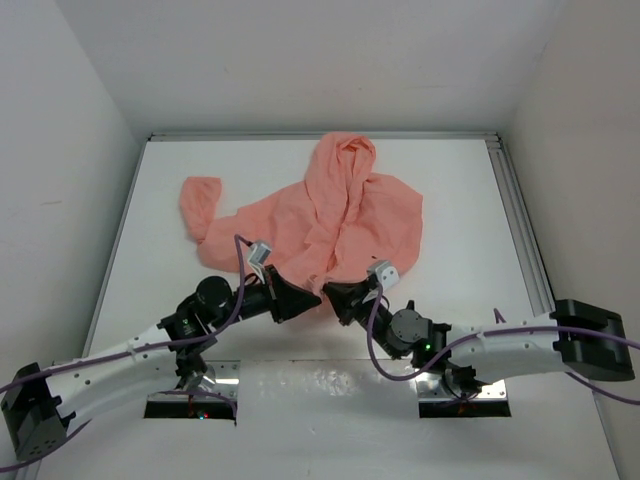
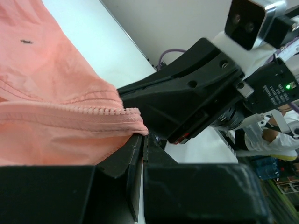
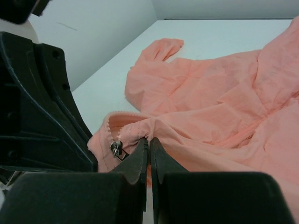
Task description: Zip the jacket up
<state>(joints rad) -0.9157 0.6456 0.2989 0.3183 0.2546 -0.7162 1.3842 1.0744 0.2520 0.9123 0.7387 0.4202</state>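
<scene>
**Both my grippers pinched shut, nose to nose**

My left arm (image 1: 110,365) reaches from the near left in toward the middle, and my right arm (image 1: 500,345) mirrors it from the near right. My left gripper (image 1: 303,300) and right gripper (image 1: 335,293) point at each other, tips just beside one another. On each, my two fingers are pressed together with the near hem of the jacket (image 1: 350,215) caught between them.

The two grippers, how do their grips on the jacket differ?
The left gripper pinches the hem end of a row of zipper teeth; the right gripper pinches fabric beside the metal slider. Left reaches in from the left, right from the right. Both are shut on the jacket.
</scene>
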